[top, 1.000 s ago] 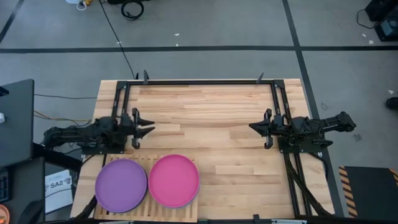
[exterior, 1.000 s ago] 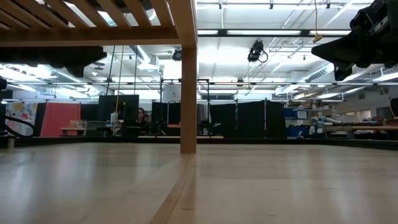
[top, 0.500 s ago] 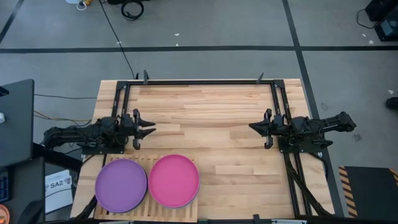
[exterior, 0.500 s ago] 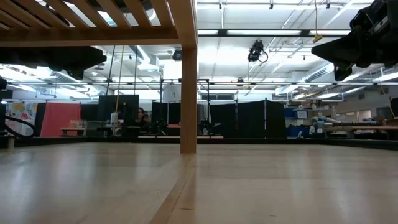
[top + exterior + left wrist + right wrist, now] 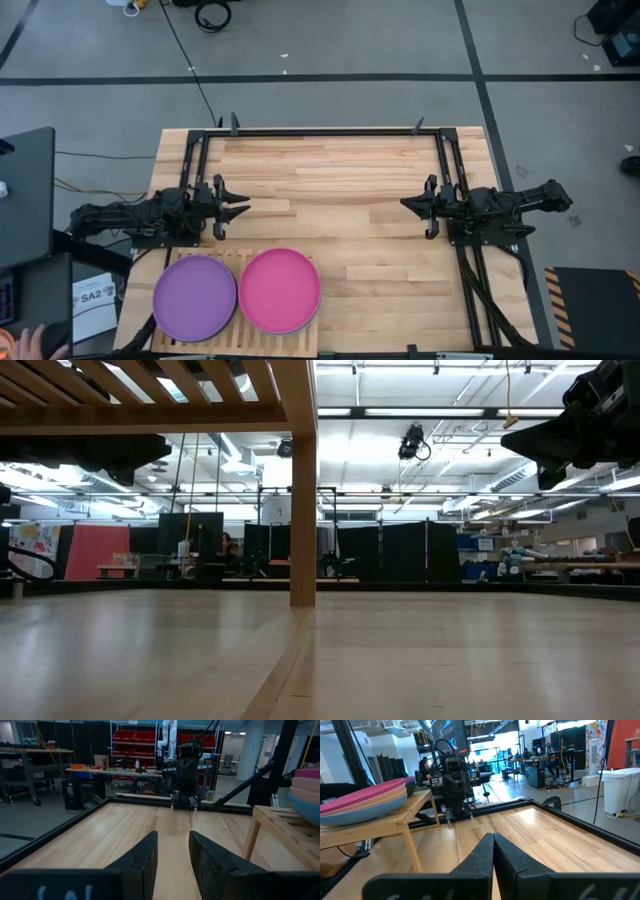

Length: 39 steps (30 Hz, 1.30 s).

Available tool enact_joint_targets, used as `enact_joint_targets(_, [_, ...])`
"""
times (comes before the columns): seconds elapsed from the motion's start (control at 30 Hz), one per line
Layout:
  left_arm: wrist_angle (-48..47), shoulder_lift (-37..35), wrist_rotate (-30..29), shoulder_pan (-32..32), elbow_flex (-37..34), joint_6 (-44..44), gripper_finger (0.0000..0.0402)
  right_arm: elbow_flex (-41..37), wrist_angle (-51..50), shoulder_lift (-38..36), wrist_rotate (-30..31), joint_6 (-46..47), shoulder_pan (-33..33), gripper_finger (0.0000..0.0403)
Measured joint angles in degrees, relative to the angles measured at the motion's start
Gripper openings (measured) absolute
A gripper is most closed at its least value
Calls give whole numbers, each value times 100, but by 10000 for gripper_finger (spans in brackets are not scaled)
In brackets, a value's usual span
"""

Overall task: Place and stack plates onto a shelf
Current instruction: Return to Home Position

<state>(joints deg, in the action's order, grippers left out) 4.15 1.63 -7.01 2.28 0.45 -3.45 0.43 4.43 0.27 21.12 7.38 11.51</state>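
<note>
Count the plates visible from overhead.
2. The purple plate sits on the left half of the shelf, the magenta plate beside it on the right. More lie stacked beneath, mostly hidden from above.

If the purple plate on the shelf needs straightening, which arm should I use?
Left, probably. The left gripper, open and empty, sits close beside the shelf and the purple plate; the right gripper, shut, is far across the table.

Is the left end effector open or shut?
Open. In the left wrist view, the left end effector has its fingers apart, with tabletop showing between them.
</note>
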Motion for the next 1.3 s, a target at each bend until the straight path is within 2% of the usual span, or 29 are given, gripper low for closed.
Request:
enact_joint_targets(0.1, [66,-158,1,0,-2,-10,116,0,-1,-2,0,0,0,13])
enact_joint_targets(1.3, [196,-158,2,0,-4,2,116,0,24,-2,20,0,2,13])
